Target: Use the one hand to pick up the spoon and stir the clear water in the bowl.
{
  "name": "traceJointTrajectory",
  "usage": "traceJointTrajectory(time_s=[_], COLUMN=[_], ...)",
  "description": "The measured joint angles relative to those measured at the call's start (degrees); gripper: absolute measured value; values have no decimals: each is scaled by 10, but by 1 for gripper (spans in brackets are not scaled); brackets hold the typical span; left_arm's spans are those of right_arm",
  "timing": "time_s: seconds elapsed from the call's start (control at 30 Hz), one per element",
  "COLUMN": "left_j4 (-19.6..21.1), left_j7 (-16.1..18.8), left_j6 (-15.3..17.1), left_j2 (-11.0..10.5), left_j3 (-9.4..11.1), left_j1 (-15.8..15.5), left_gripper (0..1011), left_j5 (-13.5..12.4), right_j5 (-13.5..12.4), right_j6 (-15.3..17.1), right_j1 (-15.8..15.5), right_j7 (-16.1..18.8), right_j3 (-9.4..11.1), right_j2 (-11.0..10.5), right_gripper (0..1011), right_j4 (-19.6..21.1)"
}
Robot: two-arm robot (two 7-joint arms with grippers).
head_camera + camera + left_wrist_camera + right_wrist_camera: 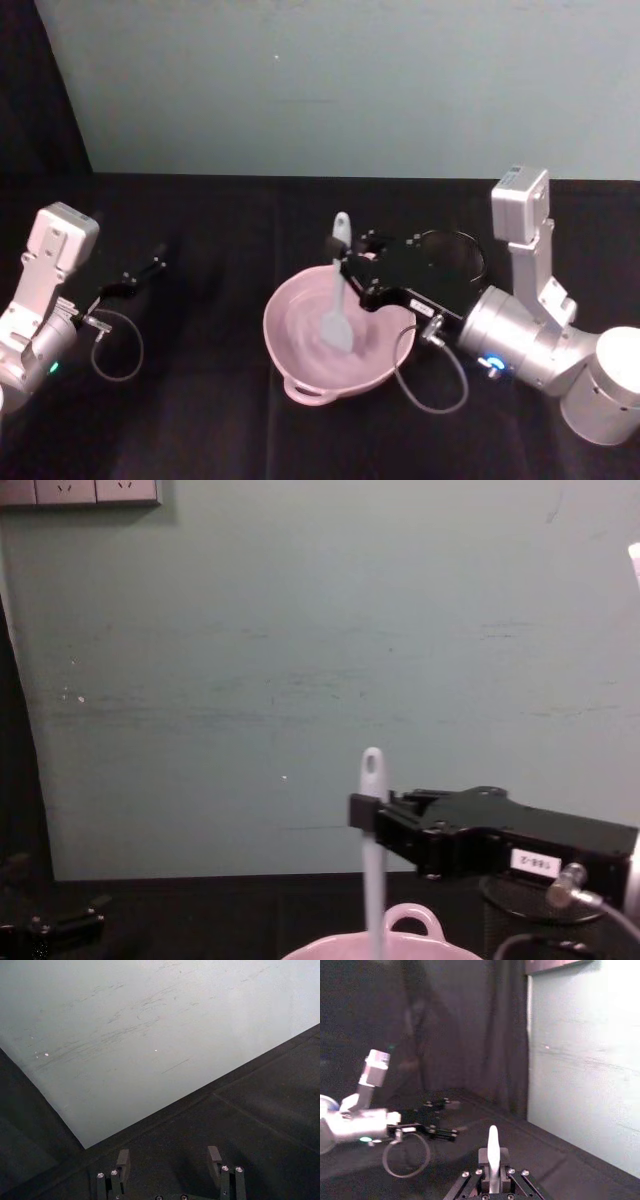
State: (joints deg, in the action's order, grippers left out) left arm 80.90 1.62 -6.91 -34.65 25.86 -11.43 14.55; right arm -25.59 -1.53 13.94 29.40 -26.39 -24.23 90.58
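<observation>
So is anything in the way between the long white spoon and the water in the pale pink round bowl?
Nothing visible does. The right gripper is shut on the handle of the long white spoon, whose paddle blade reaches down inside the pale pink round bowl. The left gripper sits open, far off to the left.
</observation>
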Motion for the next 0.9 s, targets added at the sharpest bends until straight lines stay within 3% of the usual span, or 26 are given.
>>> traceJointTrajectory(time_s=[0.23, 0.47, 0.7, 0.9], left_j4=[0, 0, 0, 0], left_j7=[0, 0, 0, 0], left_j6=[0, 0, 0, 0], left_j2=[0, 0, 0, 0], left_j3=[0, 0, 0, 0], left_j1=[0, 0, 0, 0], left_gripper=[1005, 1005, 1005, 1005], left_j5=[0, 0, 0, 0], right_j5=[-5, -10, -7, 6], right_j6=[-2, -10, -19, -20], right_j1=[5, 25, 47, 51], right_j7=[10, 13, -1, -23], right_j3=[-17, -25, -17, -1], right_j2=[14, 34, 48, 45], right_gripper=[119, 119, 119, 118], right_j4=[2, -30, -74, -82])
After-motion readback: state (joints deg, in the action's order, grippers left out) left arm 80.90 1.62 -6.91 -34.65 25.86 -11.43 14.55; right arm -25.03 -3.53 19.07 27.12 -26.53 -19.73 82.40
